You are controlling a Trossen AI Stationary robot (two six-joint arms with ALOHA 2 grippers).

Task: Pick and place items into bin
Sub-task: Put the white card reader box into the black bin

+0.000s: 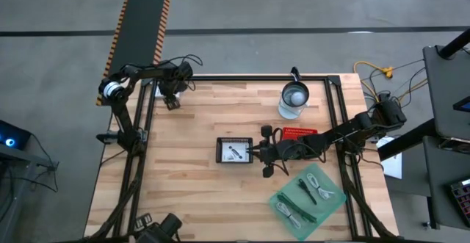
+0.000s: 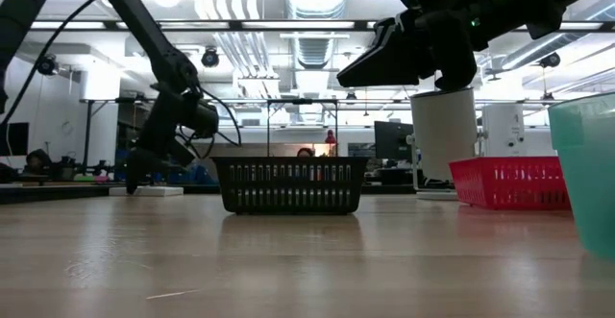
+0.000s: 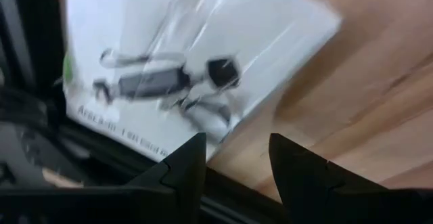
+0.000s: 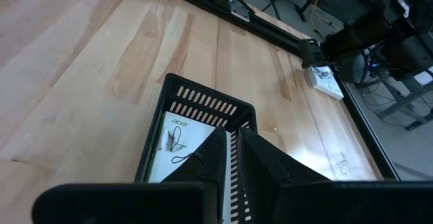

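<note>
A white printed card (image 3: pixel 203 41) in clear wrap lies flat at the table's far left edge, beside the dark frame rail. My left gripper (image 3: pixel 237 160) is open close above the card's near corner, pointing steeply down; no touch shows. In the table's middle stands the black slatted bin (image 1: pixel 220 142) with a white card (image 4: pixel 177 143) lying in it. My right gripper (image 4: pixel 233 149) is shut and empty, and hangs above the bin's right rim. White coiled cables (image 1: pixel 317 180) and a dark stick (image 1: pixel 307 191) lie in a teal tray (image 1: pixel 330 208) at the near right.
A red basket (image 1: pixel 299 133) stands just right of the bin, under my right arm. A white jug (image 1: pixel 295 96) is at the far right. Dark frame rails (image 1: pixel 147 118) run along the table's left and right sides. Bare wood lies left of the bin and in front of it.
</note>
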